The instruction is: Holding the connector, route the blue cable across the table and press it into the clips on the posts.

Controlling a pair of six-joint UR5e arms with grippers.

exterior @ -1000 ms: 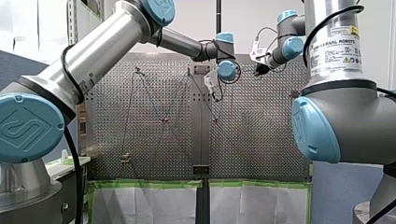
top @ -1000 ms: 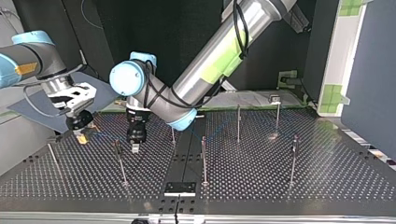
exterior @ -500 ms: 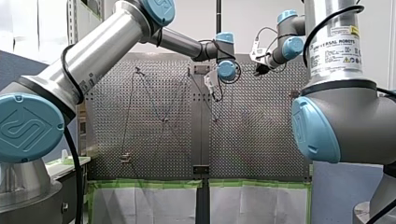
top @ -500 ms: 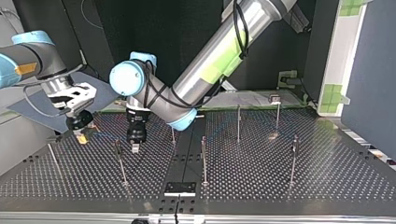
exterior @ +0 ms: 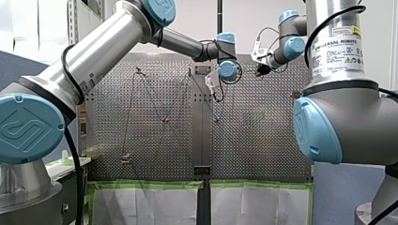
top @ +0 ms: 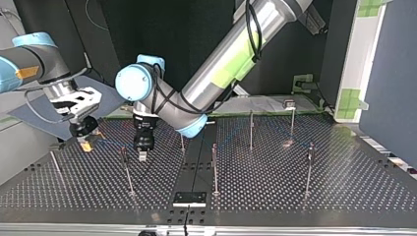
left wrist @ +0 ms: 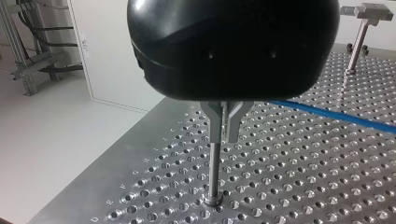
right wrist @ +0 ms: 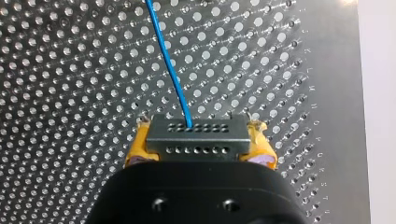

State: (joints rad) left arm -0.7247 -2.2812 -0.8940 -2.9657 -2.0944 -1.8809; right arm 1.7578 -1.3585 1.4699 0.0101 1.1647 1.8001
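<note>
Places here are given from the dark centre strip of the perforated counter, as the top view shows it. Well to the strip's left, my right arm brings my right arm's jaws down close over the counter. In the right wrist view they are closed on the grey connector, with a yellow pad pressed against each end. The blue cable leaves the connector's far face and runs ahead over the holes.

Nearer the strip, also on its left, my left arm points my left arm's jaws downward. In the left wrist view the metal fingers are drawn almost together, with only a slit between them. They sit right at the top of a thin post. The cable comes out from behind the fingers and stretches away above the counter; I cannot tell whether they pinch it.

To the strip's right stand further posts, with a faint blue line of cable among them. Beyond these, past the counter's edge, a white board carries patches of green tape, and a black backdrop hangs behind the arms.
</note>
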